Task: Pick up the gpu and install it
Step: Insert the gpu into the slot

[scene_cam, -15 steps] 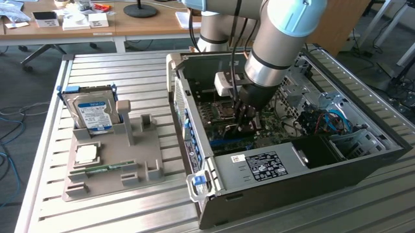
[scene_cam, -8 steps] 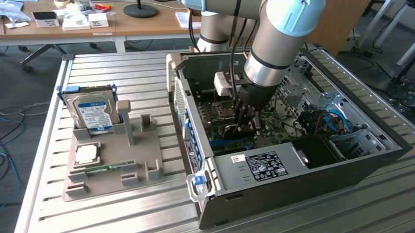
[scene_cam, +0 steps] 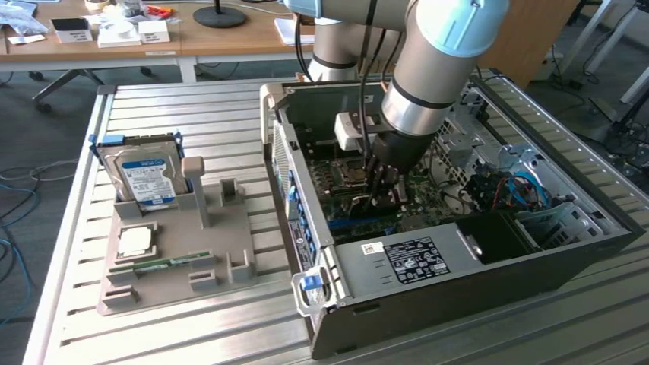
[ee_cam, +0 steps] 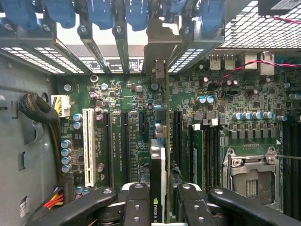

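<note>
The arm reaches down into the open computer case [scene_cam: 568, 251], which lies on its side on the slatted metal tabletop [scene_cam: 182, 334], and its pincer [scene_cam: 384, 199] sits low over the green motherboard [scene_cam: 431, 201]. In the wrist view the pincer [ee_cam: 159, 200] is closed on the gpu [ee_cam: 158, 174]: its two black fingers [ee_cam: 136, 207] press on either face of the card, which is seen edge-on, with the black block facing one finger and the thin green board running away from the camera toward the row of rear slot openings. The card's silver end bracket [ee_cam: 160, 44] stands against that rear wall, between the blue slot clips [ee_cam: 136, 12]. The card stands upright over the motherboard [ee_cam: 117, 141], in line with the long black expansion slots beside the white slot [ee_cam: 88, 146]; whether its edge is fully seated in a slot I cannot tell. The empty processor socket [ee_cam: 249, 179] lies to one side of the card, with memory slots between them. Outside the case, on the exterior view's left, a grey parts holder [scene_cam: 218, 251] rests on the tabletop, carrying a silver hard drive [scene_cam: 147, 176] with a blue-white label standing upright, a square processor chip [scene_cam: 135, 241] lying flat, and a narrow green memory stick [scene_cam: 163, 265] lying near the holder's front. The case's power supply [scene_cam: 411, 262] with its black label sits at the near end of the case.
</note>
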Tool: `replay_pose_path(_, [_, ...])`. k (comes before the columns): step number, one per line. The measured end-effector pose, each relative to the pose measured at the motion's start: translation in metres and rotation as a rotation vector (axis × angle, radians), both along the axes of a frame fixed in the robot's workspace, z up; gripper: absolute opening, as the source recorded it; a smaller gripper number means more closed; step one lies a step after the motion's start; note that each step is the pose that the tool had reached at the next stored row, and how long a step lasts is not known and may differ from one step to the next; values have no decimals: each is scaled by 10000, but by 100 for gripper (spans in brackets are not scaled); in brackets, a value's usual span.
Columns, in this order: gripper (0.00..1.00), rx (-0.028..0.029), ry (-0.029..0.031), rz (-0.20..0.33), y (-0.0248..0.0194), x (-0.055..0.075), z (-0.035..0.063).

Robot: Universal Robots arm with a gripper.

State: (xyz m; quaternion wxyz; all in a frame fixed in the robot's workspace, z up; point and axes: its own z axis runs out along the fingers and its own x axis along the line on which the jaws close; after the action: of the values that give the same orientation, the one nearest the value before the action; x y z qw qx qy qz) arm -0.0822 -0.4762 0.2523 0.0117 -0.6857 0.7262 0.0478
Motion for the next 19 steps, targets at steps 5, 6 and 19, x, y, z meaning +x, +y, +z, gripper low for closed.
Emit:
replay_pose_path(5, [27,-40,1,-32,-1,0,1])
replay_pose_path(6, [27,-41,1,-33,-1,0,2])
replay_pose_path(19, [27,-95,1,-34,18,-6,-2])
